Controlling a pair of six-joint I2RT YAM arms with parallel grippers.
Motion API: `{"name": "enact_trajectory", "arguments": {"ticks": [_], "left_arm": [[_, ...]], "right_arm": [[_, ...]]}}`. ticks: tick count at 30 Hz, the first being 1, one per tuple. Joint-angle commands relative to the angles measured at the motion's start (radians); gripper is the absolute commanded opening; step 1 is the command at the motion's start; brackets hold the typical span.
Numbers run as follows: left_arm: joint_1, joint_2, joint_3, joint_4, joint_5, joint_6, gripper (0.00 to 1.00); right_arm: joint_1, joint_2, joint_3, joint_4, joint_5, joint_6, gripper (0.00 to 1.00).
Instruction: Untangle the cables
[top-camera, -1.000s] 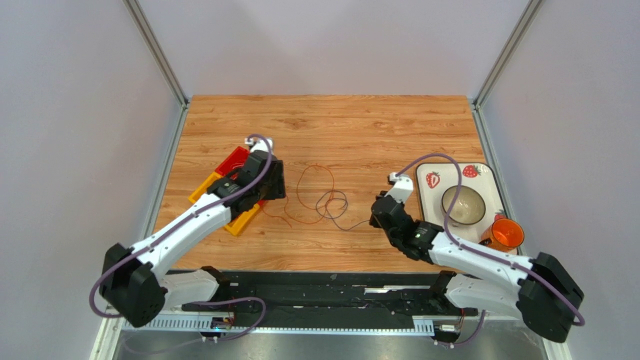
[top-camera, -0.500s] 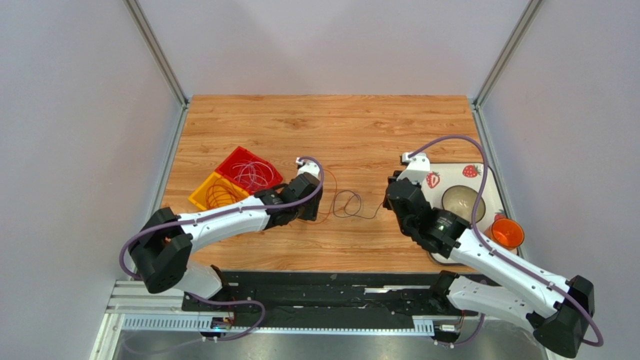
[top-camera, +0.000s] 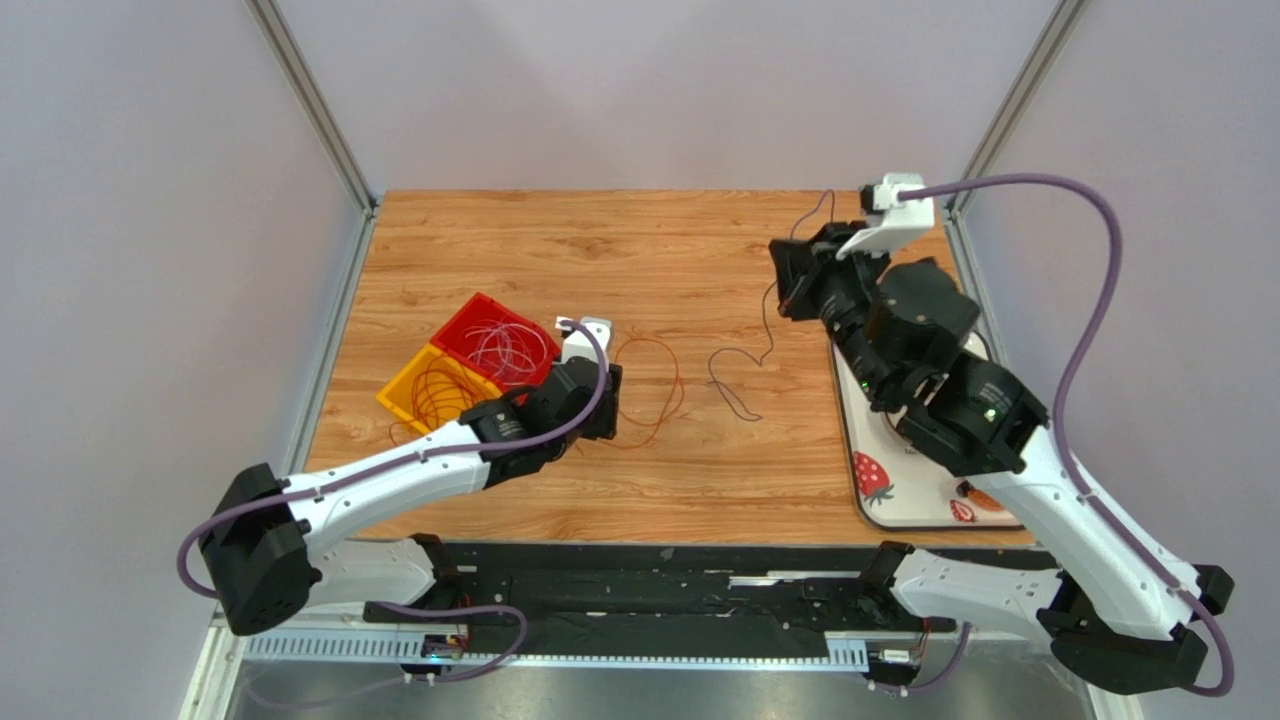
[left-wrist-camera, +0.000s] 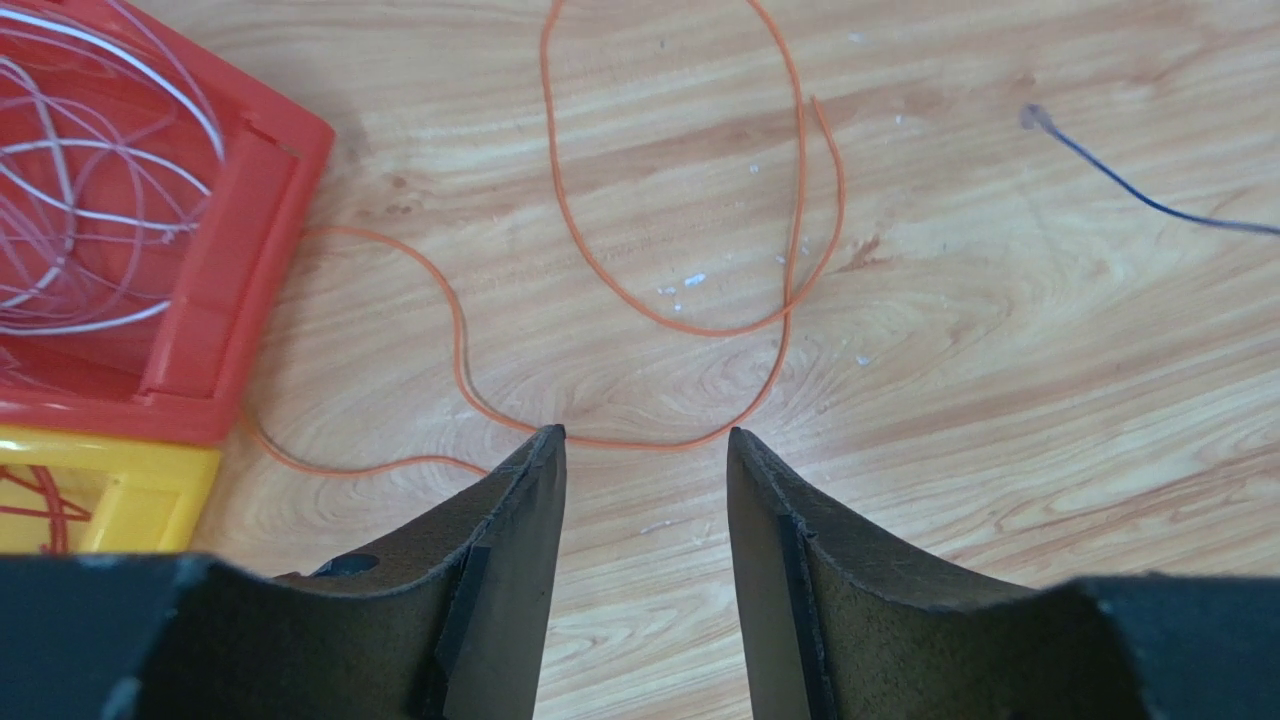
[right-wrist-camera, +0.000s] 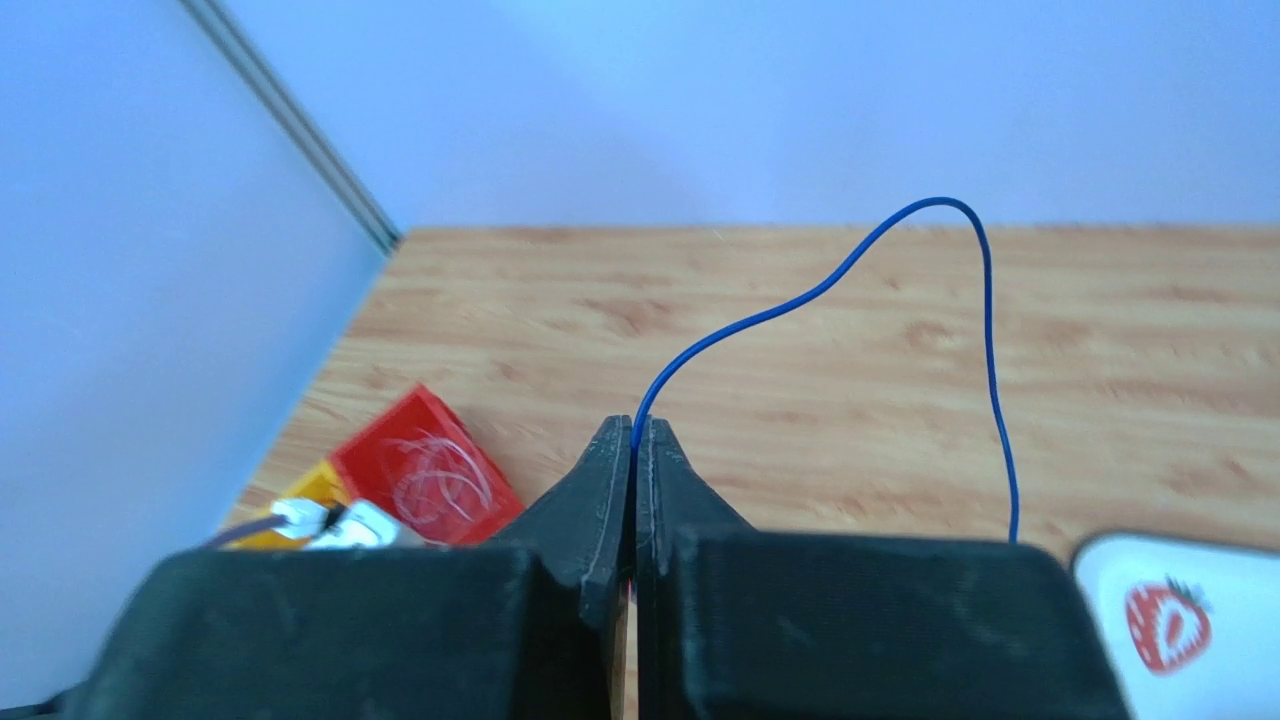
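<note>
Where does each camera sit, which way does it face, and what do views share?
Top: above, behind the bases, looking down on the table; left arm, right arm show.
Left wrist: low, facing down at the orange cable; open left gripper shows.
Right wrist: raised, facing across to the far left corner; right gripper shut on the blue cable.
Shared: red bin, in all three.

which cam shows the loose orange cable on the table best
Left wrist: the orange cable lies large and sharp on the table, just ahead of the left pincer. Top external shows it small and faint; right wrist doesn't show it.
</note>
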Motion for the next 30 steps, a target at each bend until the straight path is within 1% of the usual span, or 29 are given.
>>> {"name": "enact_trajectory", "arguments": {"ticks": [1,4,7,10,11,12,15,18,20,21,22,26,28,30], "left_arm": [[-0.001,-0.062,-0.011,-0.003,-0.06,0.016,0.52],[-0.001,-0.12,-0.034,-0.019,-0.08,0.004,0.51],[-0.001,-0.174,-0.04,-0.045,-0.11,0.005,0.51],[-0.001,-0.205,-0.031,-0.074,-0.127,0.027,0.51],[-0.001,-0.211,-0.028,-0.077,-0.117,0.04,0.52],[-0.001,-0.214,-0.025,-0.081,-0.11,0.045,0.52],[-0.001,-0.22,-0.017,-0.089,-0.087,0.041,0.51],[-0.001,-0.225,-0.023,-0.086,-0.064,0.034,0.51],[-0.001,-0.22,-0.023,-0.081,-0.037,0.039,0.51],[-0.001,-0.219,-0.019,-0.085,-0.029,0.041,0.51],[-0.002,-0.215,-0.017,-0.092,-0.024,0.039,0.51],[-0.001,-0.229,-0.017,-0.115,-0.012,0.03,0.5],[-0.001,-0.24,-0.025,-0.126,-0.012,0.031,0.5],[-0.002,-0.254,-0.029,-0.15,-0.018,0.031,0.5]], "right_arm": [[-0.001,0.007,0.163,0.019,-0.121,-0.102,0.0],[-0.001,-0.037,0.175,0.07,-0.144,-0.096,0.0],[-0.001,-0.08,0.09,0.089,-0.137,-0.049,0.0],[-0.003,-0.111,-0.062,0.064,-0.086,0.016,0.0],[-0.001,-0.115,-0.145,0.041,-0.066,0.077,0.0],[-0.003,-0.118,-0.183,0.033,-0.036,0.106,0.0],[-0.003,-0.111,-0.323,0.042,-0.022,0.184,0.0],[-0.007,-0.051,-0.409,0.081,0.023,0.215,0.0],[-0.03,0.026,-0.432,0.122,0.009,0.223,0.0],[-0.043,0.058,-0.437,0.131,-0.037,0.224,0.0],[-0.056,0.128,-0.431,0.136,-0.052,0.226,0.0],[-0.058,0.265,-0.399,0.107,-0.071,0.26,0.0],[-0.058,0.291,-0.431,0.104,-0.052,0.318,0.0],[-0.06,0.306,-0.466,0.119,-0.083,0.352,0.0]]}}
